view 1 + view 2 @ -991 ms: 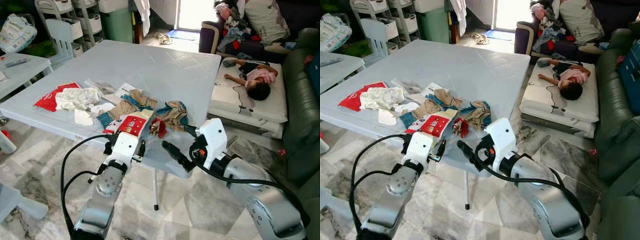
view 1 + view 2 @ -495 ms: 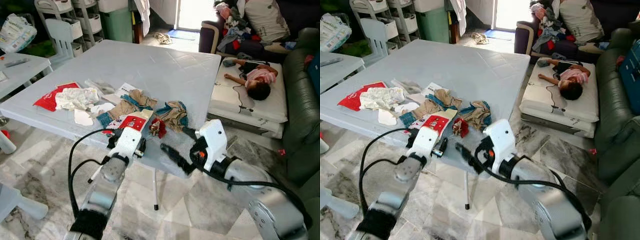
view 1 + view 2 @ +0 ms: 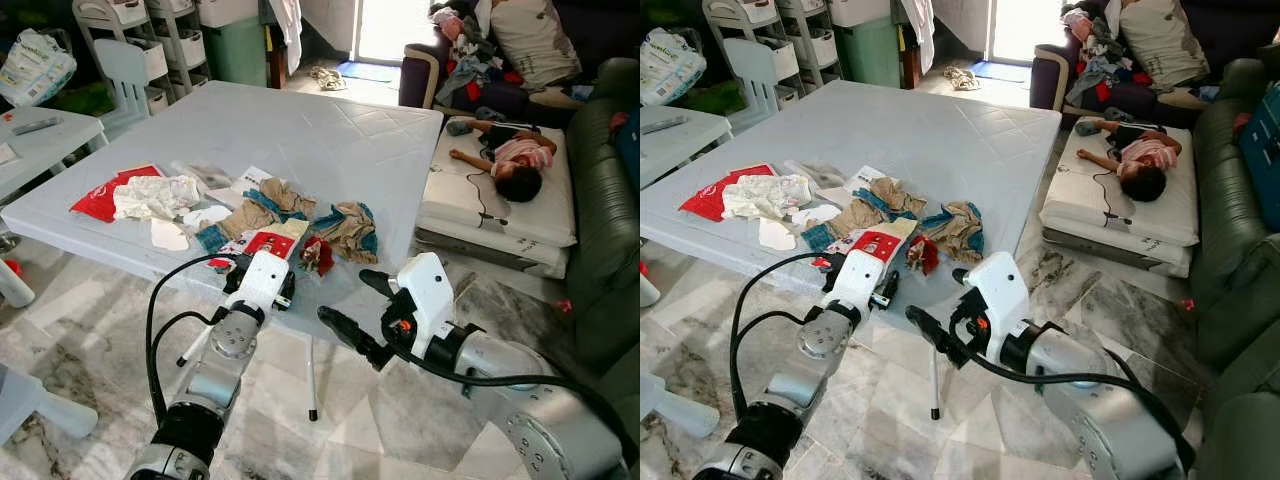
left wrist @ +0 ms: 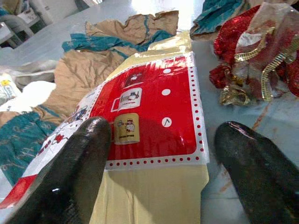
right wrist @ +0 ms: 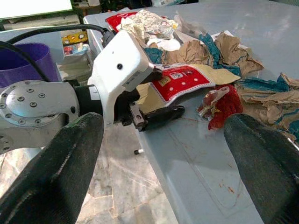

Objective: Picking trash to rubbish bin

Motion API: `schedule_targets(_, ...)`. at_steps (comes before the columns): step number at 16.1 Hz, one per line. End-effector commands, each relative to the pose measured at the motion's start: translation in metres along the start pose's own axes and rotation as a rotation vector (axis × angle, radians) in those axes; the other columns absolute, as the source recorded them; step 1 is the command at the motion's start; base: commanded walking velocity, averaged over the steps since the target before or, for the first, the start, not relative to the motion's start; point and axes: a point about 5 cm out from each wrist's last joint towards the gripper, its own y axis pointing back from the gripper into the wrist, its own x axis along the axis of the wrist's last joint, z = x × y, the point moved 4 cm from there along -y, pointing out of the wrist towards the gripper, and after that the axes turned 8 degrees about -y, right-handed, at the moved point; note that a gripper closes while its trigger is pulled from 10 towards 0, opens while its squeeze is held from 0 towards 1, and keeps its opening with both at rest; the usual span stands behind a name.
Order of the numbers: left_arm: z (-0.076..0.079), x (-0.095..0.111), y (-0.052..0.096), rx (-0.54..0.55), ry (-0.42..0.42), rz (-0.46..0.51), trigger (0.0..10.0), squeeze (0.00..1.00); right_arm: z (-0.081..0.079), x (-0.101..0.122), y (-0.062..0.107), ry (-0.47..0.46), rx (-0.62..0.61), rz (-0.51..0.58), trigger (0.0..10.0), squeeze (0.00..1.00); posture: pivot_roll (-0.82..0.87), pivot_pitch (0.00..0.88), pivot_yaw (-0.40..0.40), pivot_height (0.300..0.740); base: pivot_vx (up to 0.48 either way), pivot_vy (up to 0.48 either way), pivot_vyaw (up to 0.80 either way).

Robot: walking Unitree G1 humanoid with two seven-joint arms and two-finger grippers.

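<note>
Our left claw (image 4: 159, 149) was spread over the red wrapper (image 4: 149, 116) on the tabletop (image 3: 330, 130); our right claw (image 3: 352, 312) was spread too.

A grey square table (image 3: 330, 130) stands on a pale marble floor (image 3: 90, 330), with a smaller table (image 3: 45, 135) and white drawer racks (image 3: 150, 40) off to its left. To its right a person lies on a white mattress (image 3: 480, 215) beside a dark green sofa (image 3: 605, 200); daylight comes through a doorway (image 3: 385, 25) at the back
</note>
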Motion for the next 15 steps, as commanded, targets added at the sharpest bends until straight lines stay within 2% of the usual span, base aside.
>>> schedule_targets(1, -0.005, -0.01, 0.0, 0.016, -0.01, -0.035, 0.0, 0.0, -0.004, 0.003, 0.001, 0.009, 0.023, 0.0, 10.0, 0.0, -0.04, 0.0, -0.039, 0.74, 0.0, 0.0, 0.0)
schedule_targets(5, -0.019, -0.014, 0.0, 0.065, -0.006, -0.034, 0.0, 0.0, -0.004, 0.003, 0.0, 0.01, 0.025, -0.001, 10.0, 0.0, -0.03, 0.0, -0.041, 0.74, 0.0, 0.0, 0.0)
schedule_targets(15, -0.026, -0.001, -0.004, 0.118, 0.009, 0.03, 0.0, 0.0, -0.002, 0.004, 0.0, 0.013, 0.013, 0.001, 10.0, 0.0, -0.04, 0.0, -0.042, 0.74, 0.0, 0.0, 0.0)
